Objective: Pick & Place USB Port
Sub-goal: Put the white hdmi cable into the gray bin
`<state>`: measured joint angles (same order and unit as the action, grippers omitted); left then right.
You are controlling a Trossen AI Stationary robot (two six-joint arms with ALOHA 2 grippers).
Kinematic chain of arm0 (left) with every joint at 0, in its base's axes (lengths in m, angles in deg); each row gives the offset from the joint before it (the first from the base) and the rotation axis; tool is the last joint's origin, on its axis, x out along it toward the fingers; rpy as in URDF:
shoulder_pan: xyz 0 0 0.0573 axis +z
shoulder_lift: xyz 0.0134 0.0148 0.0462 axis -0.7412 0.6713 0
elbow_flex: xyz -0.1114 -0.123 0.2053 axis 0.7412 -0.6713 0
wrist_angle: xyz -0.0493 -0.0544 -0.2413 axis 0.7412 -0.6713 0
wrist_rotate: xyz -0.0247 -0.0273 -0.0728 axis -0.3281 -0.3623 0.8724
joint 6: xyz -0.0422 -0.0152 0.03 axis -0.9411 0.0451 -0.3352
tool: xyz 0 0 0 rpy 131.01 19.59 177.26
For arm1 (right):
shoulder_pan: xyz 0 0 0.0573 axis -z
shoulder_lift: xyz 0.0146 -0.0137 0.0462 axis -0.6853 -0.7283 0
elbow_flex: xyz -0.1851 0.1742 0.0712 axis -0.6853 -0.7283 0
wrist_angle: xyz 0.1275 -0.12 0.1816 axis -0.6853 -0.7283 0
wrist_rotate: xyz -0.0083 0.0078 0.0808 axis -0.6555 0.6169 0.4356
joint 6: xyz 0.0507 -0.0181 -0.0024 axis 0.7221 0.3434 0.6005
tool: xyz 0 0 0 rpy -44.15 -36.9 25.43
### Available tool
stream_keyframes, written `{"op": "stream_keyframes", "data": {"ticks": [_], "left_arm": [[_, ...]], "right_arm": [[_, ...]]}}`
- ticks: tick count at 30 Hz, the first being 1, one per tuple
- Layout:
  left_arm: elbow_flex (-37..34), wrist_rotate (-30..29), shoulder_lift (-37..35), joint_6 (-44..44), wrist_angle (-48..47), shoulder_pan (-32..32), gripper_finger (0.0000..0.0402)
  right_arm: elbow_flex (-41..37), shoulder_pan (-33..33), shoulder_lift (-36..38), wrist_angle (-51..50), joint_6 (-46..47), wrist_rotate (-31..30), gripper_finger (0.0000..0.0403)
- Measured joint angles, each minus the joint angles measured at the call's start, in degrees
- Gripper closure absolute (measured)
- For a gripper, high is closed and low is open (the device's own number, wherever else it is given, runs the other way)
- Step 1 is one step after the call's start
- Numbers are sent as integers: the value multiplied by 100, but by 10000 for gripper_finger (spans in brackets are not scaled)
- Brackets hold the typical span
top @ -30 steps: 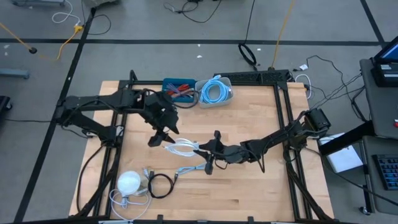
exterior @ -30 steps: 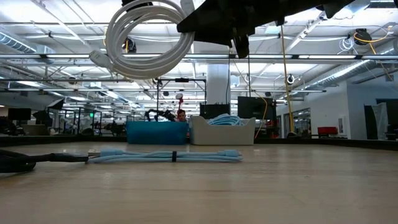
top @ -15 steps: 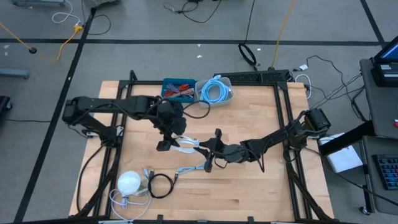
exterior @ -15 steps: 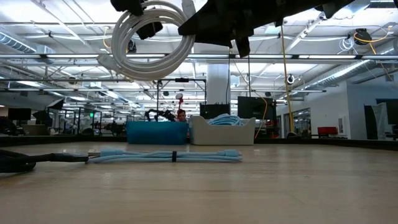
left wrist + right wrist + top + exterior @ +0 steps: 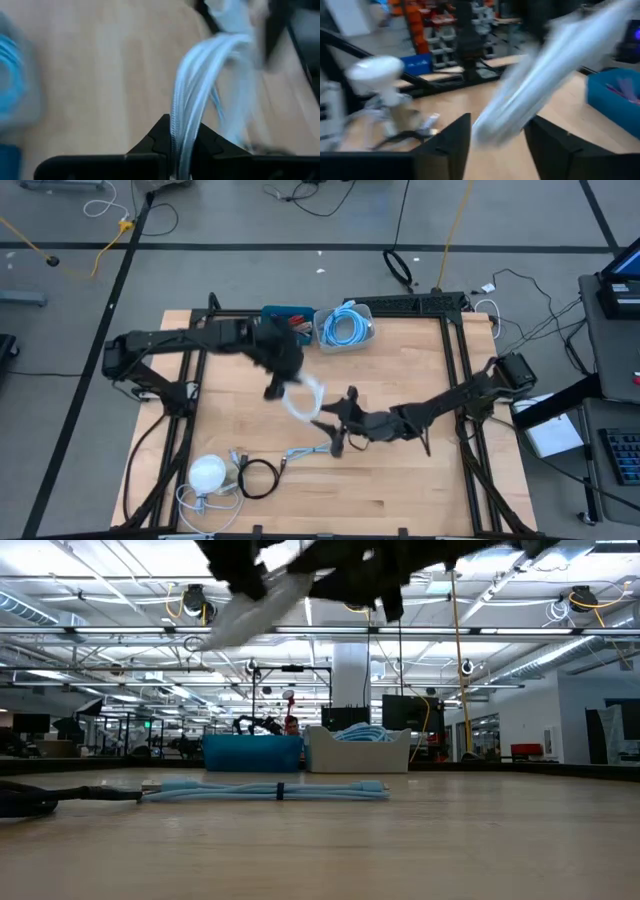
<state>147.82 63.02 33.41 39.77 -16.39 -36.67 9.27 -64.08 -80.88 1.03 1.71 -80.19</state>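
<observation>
A white coiled USB cable [image 5: 305, 396] hangs in the air above the table's middle, blurred by motion and showing as a slanted streak in the low view [image 5: 255, 605]. My left gripper [image 5: 283, 388] is shut on it, reaching in from the table's left. My right gripper [image 5: 326, 423] stands just right of and nearer than the coil. It is open, and in its wrist view its fingers stand on either side of the coil's lower end [image 5: 492, 127]. My left gripper pinches several strands of the coil's rim [image 5: 182, 142] between its two fingers. The strands run away from the fingers and bend over in an arch. The coil is lifted clear of the table and tilted. Whether my right gripper touches the coil, I cannot tell.
A light blue cable [image 5: 305, 452] lies on the table near the right gripper. A white round device [image 5: 208, 473] and a black cable [image 5: 258, 478] sit at the near left. A blue bin [image 5: 285, 318] and a white box holding a blue cable [image 5: 345, 327] stand at the far edge.
My left gripper has gone right to the white coil, which hung from my right gripper, and has taken hold of its rim. It has then drawn the coil toward the far edge. The coil has tipped from a face-on ring to a slanted streak. My right arm has kept its place.
</observation>
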Motion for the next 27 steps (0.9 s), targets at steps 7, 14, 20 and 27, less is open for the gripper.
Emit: {"op": "stream_keyframes", "data": {"ticks": [7, 14, 20, 27], "left_arm": [[73, 867, 72, -58, 1809, 1967, 376], [1738, 2299, 1637, -215, 1719, 3012, 376], [4341, 1968, 3389, 1055, -347, 2667, 376], [5251, 1216, 4264, 2178, -1682, 2739, 376]], "right_arm": [[12, -778, 381, -420, 71, 199, 183], [9, -1490, 412, -826, -183, -1061, 199], [4, -1606, 412, -1320, 25, -1749, 205], [-72, -1605, 405, -1767, 515, -1755, 207]]}}
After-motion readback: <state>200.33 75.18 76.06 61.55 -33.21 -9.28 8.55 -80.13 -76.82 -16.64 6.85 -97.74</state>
